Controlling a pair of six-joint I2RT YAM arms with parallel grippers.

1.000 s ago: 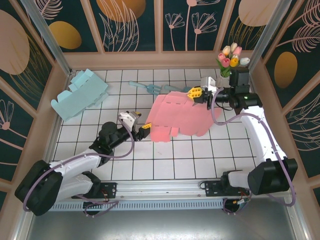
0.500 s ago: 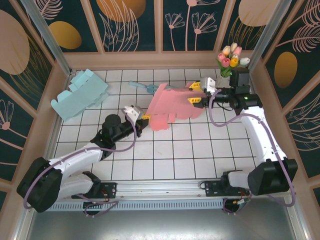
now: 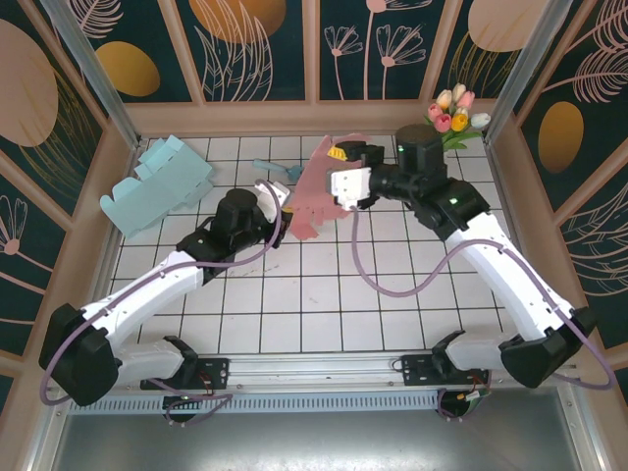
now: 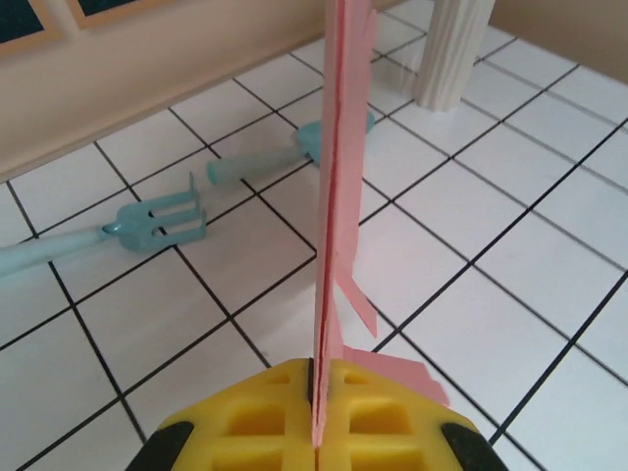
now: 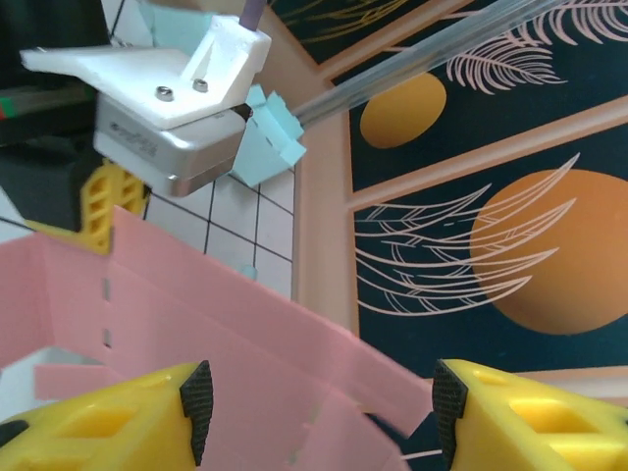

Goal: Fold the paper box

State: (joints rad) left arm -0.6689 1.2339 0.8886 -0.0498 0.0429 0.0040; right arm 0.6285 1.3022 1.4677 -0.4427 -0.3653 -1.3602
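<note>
the pink paper box blank (image 3: 316,191) is unfolded and stands on edge over the far middle of the white tiled table (image 3: 392,294), between the two arms. its broad face is turned sideways and its tabs hang off the lower edge.

in the left wrist view the left hand (image 4: 317,432) is pressed together on the blank's near edge. the sheet shows edge-on as a thin upright pink line running up out of the seam between the yellow fingers (image 4: 245,417). a couple of its tabs stick out low to the right.

in the right wrist view the right hand (image 5: 319,397) is up at the top of the blank with its yellow fingers (image 5: 98,427) spread wide. the pink sheet lies across the gap between them, its slits and fold lines facing the camera. i cannot tell whether either pad touches it.

on the tiles behind the blank lie a teal toy fork (image 4: 157,221) and a teal toy shovel (image 4: 285,155), the shovel's blade partly hidden by the sheet. a white fluted vase (image 4: 451,49) stands further back on the right, and the top view shows tulips (image 3: 453,113) in it at the far right corner. a light blue box blank (image 3: 157,186) lies flat near the far left corner, well apart from the pink one.
</note>
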